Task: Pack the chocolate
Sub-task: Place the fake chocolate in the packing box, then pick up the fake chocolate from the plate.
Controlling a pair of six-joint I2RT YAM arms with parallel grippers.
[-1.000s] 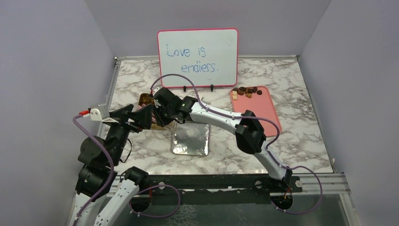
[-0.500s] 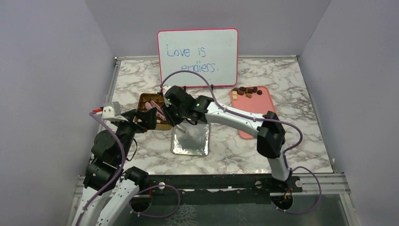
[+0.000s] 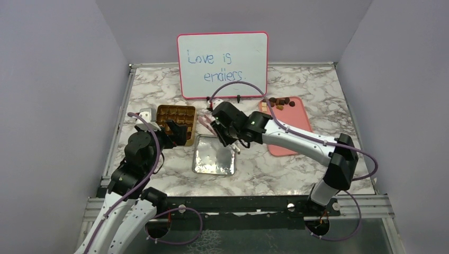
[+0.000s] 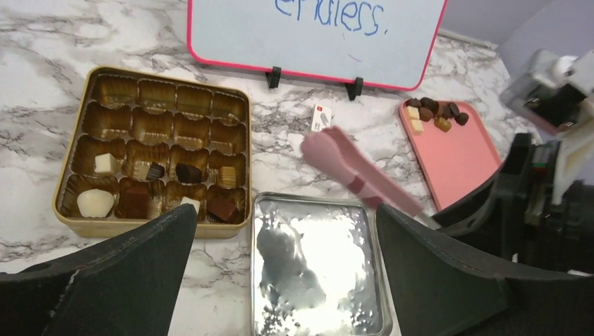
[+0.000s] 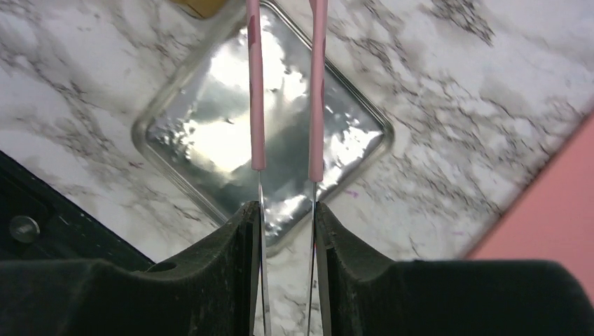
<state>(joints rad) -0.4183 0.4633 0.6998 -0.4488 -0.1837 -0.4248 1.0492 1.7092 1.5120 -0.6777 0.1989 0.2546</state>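
Observation:
The gold tin [image 3: 176, 117] sits left of centre; in the left wrist view [image 4: 77, 217] several chocolates [image 4: 140, 199] fill its near two rows. More chocolates [image 3: 278, 101] lie at the far end of the pink tray [image 3: 288, 132], also in the left wrist view [image 4: 434, 112]. My right gripper [image 3: 225, 132] is shut on pink tongs [image 3: 205, 123] over the far edge of the silver lid [image 3: 214, 155]. In the right wrist view the gripper [image 5: 287, 224] holds the tongs [image 5: 256, 84] above the lid [image 5: 203, 140]; their tips are out of frame. My left gripper [image 3: 173, 132] is open and empty beside the tin's near right corner.
A whiteboard [image 3: 222, 64] stands at the back centre. A small white tag card [image 4: 321, 117] lies before it, between the tin and the pink tray [image 4: 462, 161]. The lid [image 4: 315, 269] lies just below my right gripper. Walls close in on three sides.
My right arm has swung right, carrying the tongs from over the tin to the lid's far edge. My left arm has come down and slightly right.

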